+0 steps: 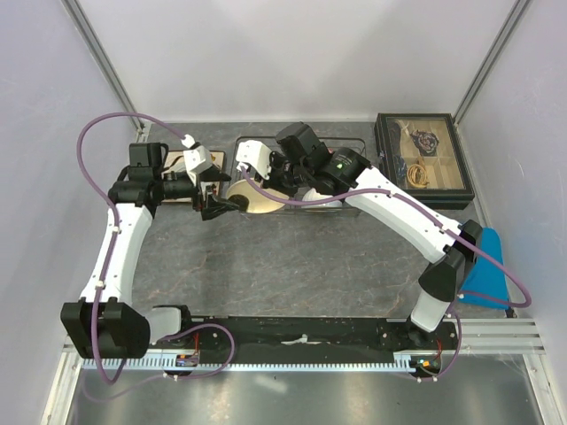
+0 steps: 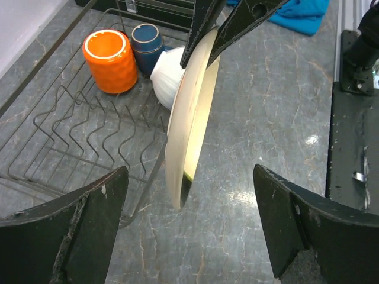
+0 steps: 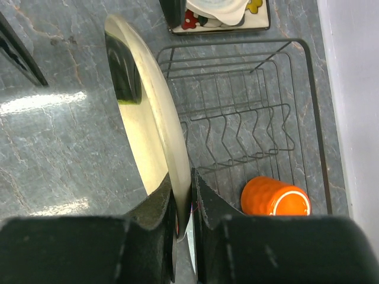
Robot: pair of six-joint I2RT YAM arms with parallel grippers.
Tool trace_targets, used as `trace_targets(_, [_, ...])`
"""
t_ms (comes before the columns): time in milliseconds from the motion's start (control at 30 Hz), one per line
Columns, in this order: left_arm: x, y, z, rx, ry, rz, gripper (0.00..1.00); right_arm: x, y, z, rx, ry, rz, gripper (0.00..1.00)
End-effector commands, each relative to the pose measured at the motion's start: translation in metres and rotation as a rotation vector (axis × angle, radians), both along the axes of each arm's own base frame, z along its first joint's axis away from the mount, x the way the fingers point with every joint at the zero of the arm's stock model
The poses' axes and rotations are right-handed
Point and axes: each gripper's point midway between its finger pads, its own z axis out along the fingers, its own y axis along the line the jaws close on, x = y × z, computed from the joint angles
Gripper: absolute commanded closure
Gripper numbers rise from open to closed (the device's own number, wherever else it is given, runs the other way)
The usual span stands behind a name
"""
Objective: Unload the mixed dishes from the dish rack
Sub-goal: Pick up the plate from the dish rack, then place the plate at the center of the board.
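— Right wrist view first: what has the right tool [image 3: 183, 198] got?
— It is clamped on the rim of the round pale plate [image 3: 148, 118]. The plate stands on edge over the table [image 3: 53, 148], just outside the dish rack [image 3: 249, 118], at the rack's 9 o'clock side. I cannot tell whether its far edge touches the table.
— And the left tool [image 2: 189, 171]?
— Jaws spread wide, holding nothing, facing the plate's edge without touching it.
— What sits in the rack?
— In the left wrist view, the orange cup [image 2: 109, 59], the dark blue mug [image 2: 147, 41] at its 2 o'clock, and the white bowl [image 2: 167, 74] just behind the plate.
— Outside it?
— The square cream plate with flower pattern [image 3: 254, 21], at 12 o'clock in the right wrist view, with the cream bowl [image 3: 216, 9] on it.
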Motion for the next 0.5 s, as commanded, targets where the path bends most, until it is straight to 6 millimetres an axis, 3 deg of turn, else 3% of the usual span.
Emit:
trace_targets(0, [0.0108, -0.0096, -0.0071, 0.042, -0.061, -0.011, 0.12, -0.0059, 0.0121, 0.0292, 0.089, -0.013, 0.032, 1.00])
trace_targets(200, [0.0155, -0.0168, -0.0154, 0.054, -0.041, -0.001, 0.33, -0.0064, 0.0129, 0.0285, 0.090, -0.010, 0.032, 1.00])
trace_targets(233, [0.0157, -0.0173, -0.0157, 0.053, -0.036, -0.002, 0.44, -0.0067, 0.0129, 0.0272, 0.087, -0.008, 0.034, 1.00])
trace_targets(333, [0.0161, -0.0175, -0.0139, 0.050, -0.034, 0.001, 0.62, -0.0060, 0.0119, 0.0236, 0.077, -0.006, 0.030, 0.99])
trace_targets(400, [0.0166, -0.0165, -0.0128, 0.055, -0.039, 0.009, 0.65, -0.0057, 0.0110, 0.0230, 0.074, -0.008, 0.027, 0.99])
trace_targets(467, [0.0162, -0.0158, -0.0128, 0.058, -0.041, 0.013, 0.76, -0.0051, 0.0103, 0.0201, 0.066, -0.008, 0.025, 0.99])
